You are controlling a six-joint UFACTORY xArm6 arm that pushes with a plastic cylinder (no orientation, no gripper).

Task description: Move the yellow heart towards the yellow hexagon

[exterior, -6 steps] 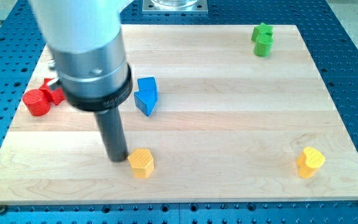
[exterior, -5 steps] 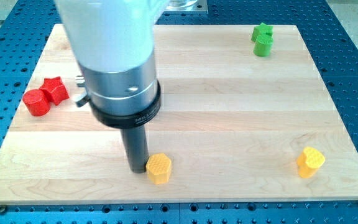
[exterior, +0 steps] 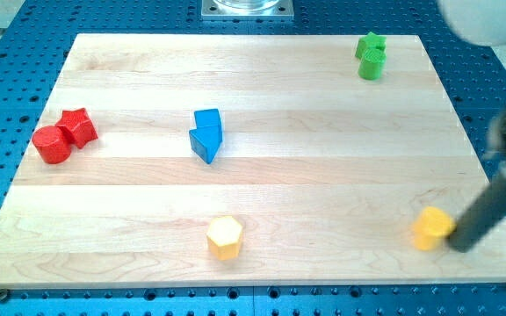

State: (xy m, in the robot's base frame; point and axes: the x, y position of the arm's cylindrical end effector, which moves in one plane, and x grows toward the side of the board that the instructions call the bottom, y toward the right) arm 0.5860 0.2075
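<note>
Tip point(exterior: 460, 247) sits just right of the heart point(exterior: 431, 228) at the bench's point(exterior: 323, 175) lower right, no gripper fitted, hexagon point(exterior: 224, 237) well apart leftward; heart looks light, rigid, likely slippery: push its right flank squarely.

Open lane along the board's bottom edge

Between the yellow heart point(exterior: 430, 228) and the yellow hexagon point(exterior: 224, 237) no block is found; the heart's right flank is taken by my tip point(exterior: 460, 246). The blue blocks point(exterior: 206, 134), red blocks point(exterior: 64, 136) and green blocks point(exterior: 372, 55) are set well apart from that lane.
</note>
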